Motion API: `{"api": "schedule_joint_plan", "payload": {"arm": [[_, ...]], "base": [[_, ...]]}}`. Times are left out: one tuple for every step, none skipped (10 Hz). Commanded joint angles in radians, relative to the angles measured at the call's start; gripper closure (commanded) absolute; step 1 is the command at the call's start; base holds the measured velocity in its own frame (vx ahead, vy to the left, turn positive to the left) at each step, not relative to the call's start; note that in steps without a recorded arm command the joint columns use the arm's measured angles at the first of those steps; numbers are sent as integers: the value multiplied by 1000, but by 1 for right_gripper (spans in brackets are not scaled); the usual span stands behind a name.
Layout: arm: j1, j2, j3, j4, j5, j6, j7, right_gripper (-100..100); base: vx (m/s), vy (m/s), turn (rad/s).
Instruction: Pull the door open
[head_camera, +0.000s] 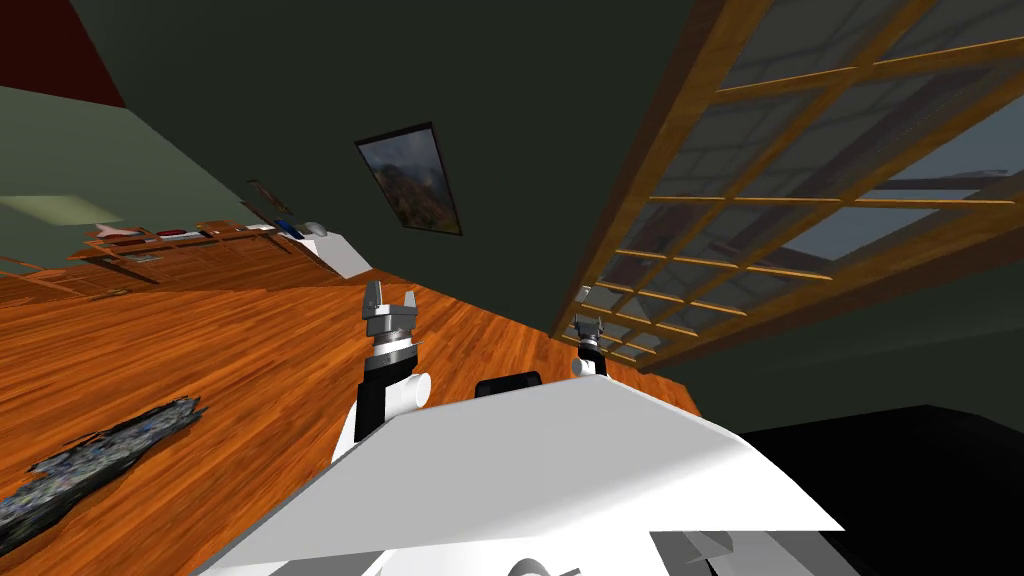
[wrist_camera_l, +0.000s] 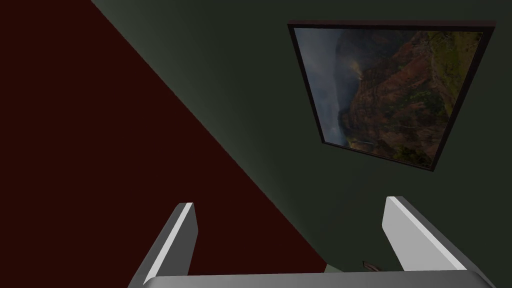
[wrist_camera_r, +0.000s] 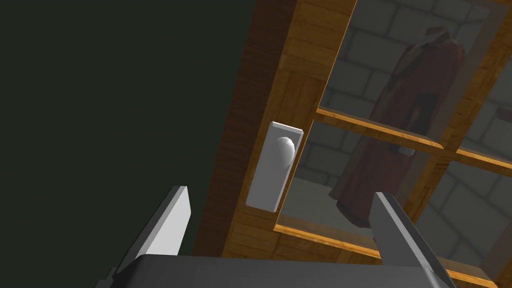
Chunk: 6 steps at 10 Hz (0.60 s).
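A wooden door (head_camera: 690, 170) with a grid of glass panes stands at the right of the head view, set in a dark green wall. Its grey round knob (wrist_camera_r: 284, 150) sits on a light grey plate (wrist_camera_r: 272, 167) on the door's wooden stile (wrist_camera_r: 280, 105). My right gripper (wrist_camera_r: 280, 220) is open and points at the knob from a short distance, touching nothing; it appears small near the door's lower edge (head_camera: 589, 327). My left gripper (head_camera: 389, 304) is open and empty, raised above the floor.
A wooden floor (head_camera: 200, 340) spreads to the left, with a dark ragged patch (head_camera: 90, 465) on it. Far off stand low wooden shelves (head_camera: 170, 250) and a white box (head_camera: 340, 252). A framed landscape picture (head_camera: 410, 180) hangs on the dark wall.
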Motion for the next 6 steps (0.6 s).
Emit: {"api": "schedule_joint_plan", "payload": {"arm": [[-11,-2,-2,40,-25,-10,-32,-100],[-17,-5,-4,64,-41,-16,-52,-100],[-23,-8,-6,87,-57,-22,-72,-100],[-27,-11,-7,108,-70,-27,-89,-100],[-32,-14,-9,129,-84,-32,-107,-100],[-37,-17,-10,149,-97,-37,-124,-100]], "base": [[55,-81,143],[53,-79,144],[56,-77,154],[45,-58,146],[40,-67,145],[46,-80,147]]}}
